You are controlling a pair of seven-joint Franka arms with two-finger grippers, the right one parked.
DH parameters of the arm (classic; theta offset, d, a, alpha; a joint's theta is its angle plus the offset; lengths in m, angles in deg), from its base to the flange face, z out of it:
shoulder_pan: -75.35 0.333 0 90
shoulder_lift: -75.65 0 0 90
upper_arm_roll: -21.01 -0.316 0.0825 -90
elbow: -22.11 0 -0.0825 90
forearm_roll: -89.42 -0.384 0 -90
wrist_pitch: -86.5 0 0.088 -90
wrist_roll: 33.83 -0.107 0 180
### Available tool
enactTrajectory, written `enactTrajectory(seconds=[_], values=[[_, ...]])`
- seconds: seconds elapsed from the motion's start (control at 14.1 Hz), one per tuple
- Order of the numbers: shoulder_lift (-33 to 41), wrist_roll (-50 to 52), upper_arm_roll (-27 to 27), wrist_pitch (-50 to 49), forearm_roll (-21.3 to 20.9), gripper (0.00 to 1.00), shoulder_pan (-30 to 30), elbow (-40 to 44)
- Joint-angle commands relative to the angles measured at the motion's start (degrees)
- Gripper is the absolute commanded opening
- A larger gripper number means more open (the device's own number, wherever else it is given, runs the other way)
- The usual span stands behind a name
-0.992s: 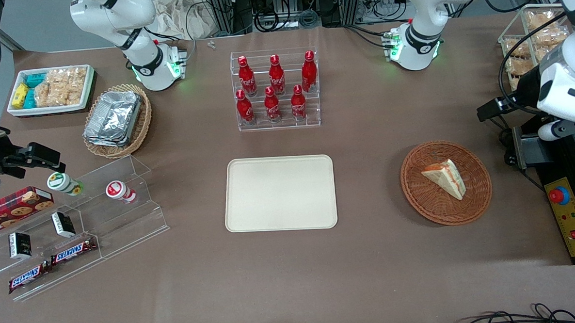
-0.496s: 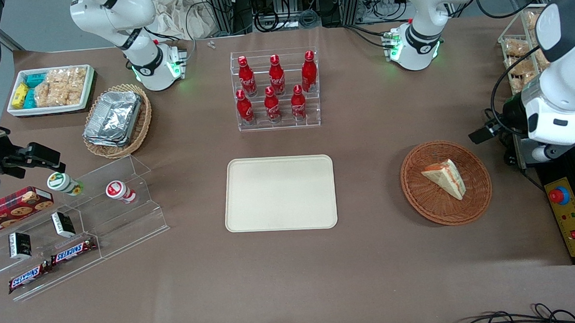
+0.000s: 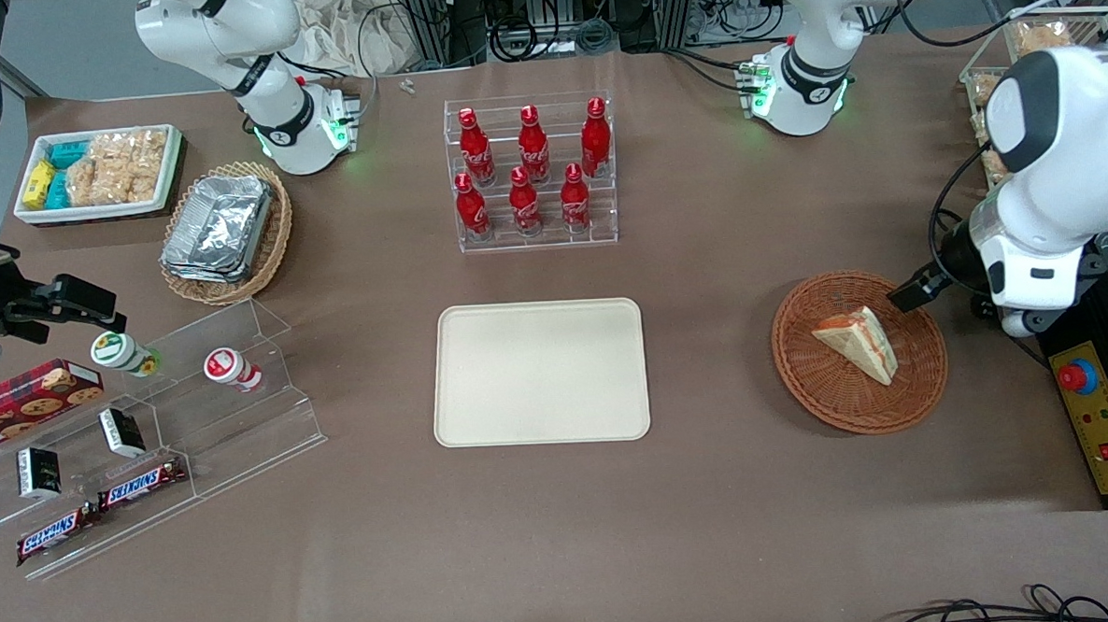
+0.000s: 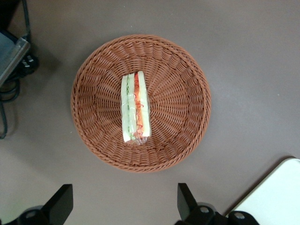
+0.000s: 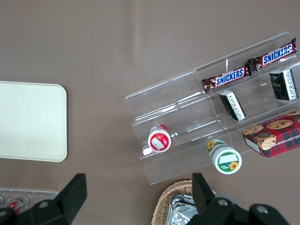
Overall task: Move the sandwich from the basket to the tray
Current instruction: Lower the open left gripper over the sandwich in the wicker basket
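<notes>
The approach is in hand: the gripper [image 4: 123, 208] hangs above the table just beside the basket [image 3: 922, 384], at the working arm's end, its fingers [image 4: 61, 202] spread wide and holding nothing. The sandwich [image 3: 857, 343] lies in the middle of the basket [image 4: 183, 136], untouched. The tray [image 3: 539, 371] sits well apart toward the table's middle. Next, I judge, the gripper must centre over the sandwich [image 4: 135, 108], descend and straddle it.

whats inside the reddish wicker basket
Only the sandwich lies in the basket; the weave under it is hidden. The pincer hangs open above the table beside it, holding nothing.
</notes>
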Motion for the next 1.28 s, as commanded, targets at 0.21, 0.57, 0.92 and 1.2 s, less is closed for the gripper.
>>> enactTrajectory(seconds=[0.21, 0.57, 0.92, 1.2], values=[[-3.3, 3.4, 0.2, 21.0, 0.3, 1.0, 0.4, -13.9], [-9.3, 3.5, 0.2, 25.3, 0.3, 1.0, 0.4, -13.9], [-13.4, 4.4, 0.2, 28.8, 0.1, 1.0, 0.4, -14.0], [-14.4, 4.6, 0.2, 29.1, 0.0, 0.54, 0.4, -13.8]])
